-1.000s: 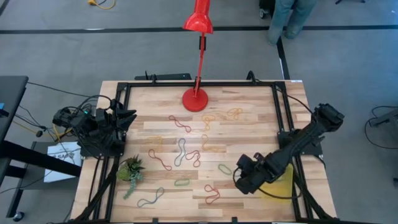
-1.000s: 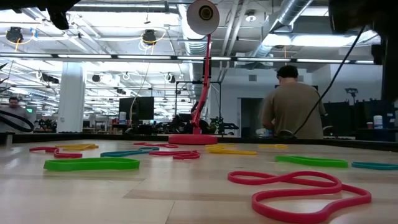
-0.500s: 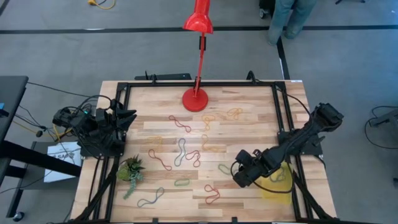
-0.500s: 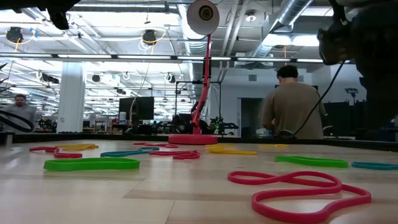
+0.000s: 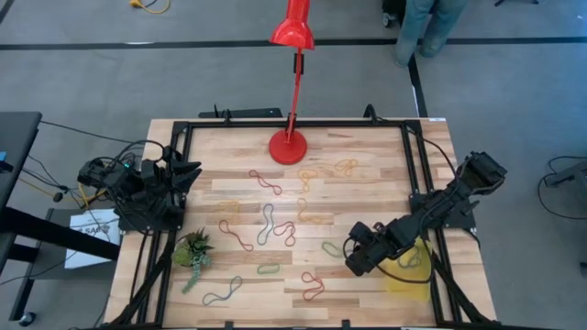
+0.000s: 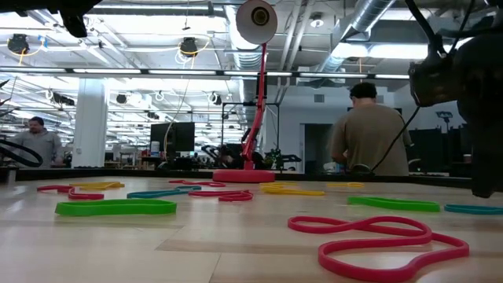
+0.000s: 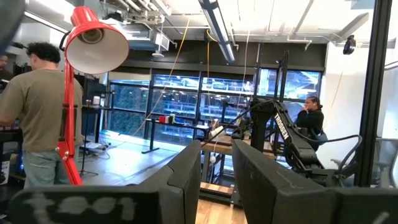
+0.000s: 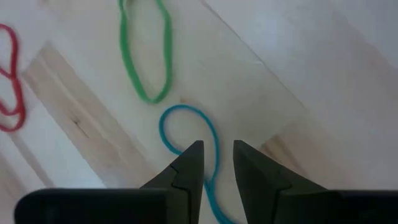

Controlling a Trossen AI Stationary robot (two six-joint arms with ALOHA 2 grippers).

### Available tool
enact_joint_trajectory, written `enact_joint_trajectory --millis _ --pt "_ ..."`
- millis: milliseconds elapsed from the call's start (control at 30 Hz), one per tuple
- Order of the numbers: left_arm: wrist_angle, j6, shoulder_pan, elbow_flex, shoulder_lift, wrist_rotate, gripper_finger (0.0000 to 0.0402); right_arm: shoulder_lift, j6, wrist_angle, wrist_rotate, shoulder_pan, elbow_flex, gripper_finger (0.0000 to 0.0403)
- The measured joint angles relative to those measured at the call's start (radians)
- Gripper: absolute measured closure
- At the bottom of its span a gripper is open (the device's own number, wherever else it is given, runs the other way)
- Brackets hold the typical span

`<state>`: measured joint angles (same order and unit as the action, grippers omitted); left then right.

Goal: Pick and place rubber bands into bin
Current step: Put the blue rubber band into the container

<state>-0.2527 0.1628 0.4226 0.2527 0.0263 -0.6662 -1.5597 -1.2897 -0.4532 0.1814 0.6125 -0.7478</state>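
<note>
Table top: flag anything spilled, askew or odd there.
Nothing looks damaged. Rubber bands lie scattered loose over the wooden table, as the task expects. The yellow bin sits at the table's right edge, partly under the right arm. The small green plant lies near the left edge.

Seen from straight above: wooden table inside a black frame. Red lamp standing at the far edge, base on the wood, shade leaning out past the table. Rubber bands scattered across the middle in red, yellow, green and grey-blue, all lying flat and mostly apart. Small green plant near the left edge. Left gripper parked at the left side, off the bands. Right gripper low over the wood near the front right, just beside a green band. Bin partly hidden under the right arm, at the right edge.
</note>
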Motion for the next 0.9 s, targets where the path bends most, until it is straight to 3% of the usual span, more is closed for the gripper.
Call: enact_joint_trajectory --millis 333,500,633,733,900 --pt "0.001 0.007 0.000 0.000 0.000 -0.002 0.0319 -0.032 -0.001 0.055 0.007 0.000 0.029 0.0321" --pt "0.078 -0.120 0.000 0.001 0.003 -0.005 0.0319 -0.095 0.057 0.067 0.011 -0.005 0.017 0.0321" --pt "0.093 -0.120 0.000 0.026 0.027 0.021 0.0319 -0.094 0.068 0.062 -0.005 -0.014 0.005 0.0321" --pt "0.147 -0.143 0.000 0.083 0.105 0.021 0.0319 -0.075 0.070 0.057 -0.028 -0.024 0.000 0.0321" --pt "0.301 -0.183 0.000 0.229 0.373 0.006 0.0319 -0.066 0.118 0.052 -0.044 -0.042 -0.001 0.0321"
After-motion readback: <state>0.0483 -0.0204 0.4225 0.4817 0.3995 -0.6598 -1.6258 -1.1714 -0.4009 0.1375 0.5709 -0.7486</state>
